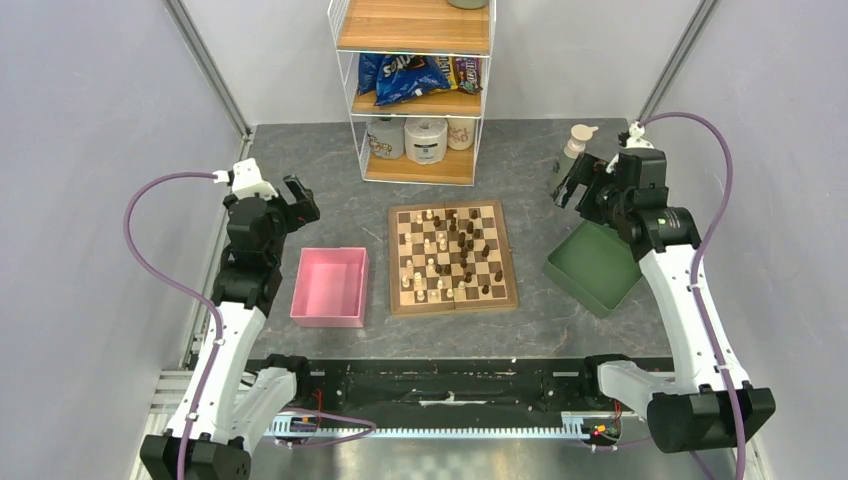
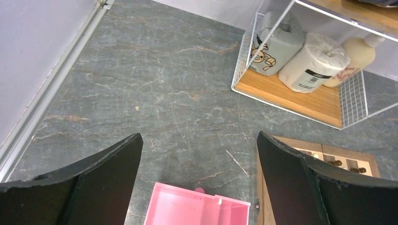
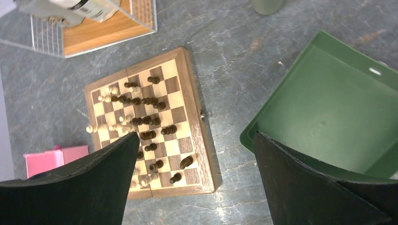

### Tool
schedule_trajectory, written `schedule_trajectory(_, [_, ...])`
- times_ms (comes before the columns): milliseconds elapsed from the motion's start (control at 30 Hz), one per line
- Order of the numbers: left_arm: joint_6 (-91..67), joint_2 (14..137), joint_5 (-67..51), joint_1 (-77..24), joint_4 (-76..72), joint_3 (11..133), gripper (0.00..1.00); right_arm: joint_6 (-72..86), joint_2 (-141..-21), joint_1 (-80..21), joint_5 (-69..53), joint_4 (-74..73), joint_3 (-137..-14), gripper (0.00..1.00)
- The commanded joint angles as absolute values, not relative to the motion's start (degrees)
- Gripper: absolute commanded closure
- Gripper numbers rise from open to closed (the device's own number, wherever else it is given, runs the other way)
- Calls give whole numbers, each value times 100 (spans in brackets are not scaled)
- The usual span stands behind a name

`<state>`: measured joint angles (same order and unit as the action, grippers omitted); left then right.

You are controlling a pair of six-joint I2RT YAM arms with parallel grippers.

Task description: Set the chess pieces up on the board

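The wooden board [image 1: 452, 306] lies in the middle of the table. Many cream and dark chess pieces [image 1: 437, 240] stand scattered and mixed across its squares. In the right wrist view the board [image 3: 202, 140] and its dark pieces [image 3: 186, 162] lie below and to the left. My left gripper [image 1: 298, 203] is open and empty, raised left of the board, above the pink tray's far edge. My right gripper [image 1: 578, 185] is open and empty, raised right of the board near the green tray. In the left wrist view only the board's corner [image 2: 328, 149] shows.
An empty pink tray [image 1: 330, 287] sits left of the board and shows in the left wrist view [image 2: 197, 208]. An empty green tray [image 1: 595, 267] sits on the right, and shows in the right wrist view [image 3: 328, 108]. A white wire shelf rack [image 1: 415, 90] stands behind the board. A pump bottle [image 1: 577, 140] is at the back right.
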<state>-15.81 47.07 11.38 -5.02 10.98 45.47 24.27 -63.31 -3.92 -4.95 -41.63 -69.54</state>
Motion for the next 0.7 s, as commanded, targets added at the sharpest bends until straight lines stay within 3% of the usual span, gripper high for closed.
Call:
schedule_trajectory(0, [-1982,4690,1660,-519,1399,4699,0,3025,-5951,-402,235,-4100,-6935,1])
schedule_trajectory(133, [-2046,4748,1077,-519,2576,5103,0,2588,-5527,-397,-936,-3653,-6419,1])
schedule_trajectory(267, [-2211,4446,876,-519,2780,4888,0,2476,-5714,-402,-1705,-3893,-6552,1])
schedule_trajectory(400, [-2250,3906,937,-521,2830,4608,0,2180,-5978,-456,-1552,-4296,-6733,1])
schedule_trajectory(533, [-2265,3481,1081,-519,2905,4316,0,2081,-6259,-897,-1025,-4584,-6921,12])
schedule_trajectory(667, [-2276,3387,1254,-519,3159,4349,0,2149,-6575,-1571,-231,-4664,-6942,15])
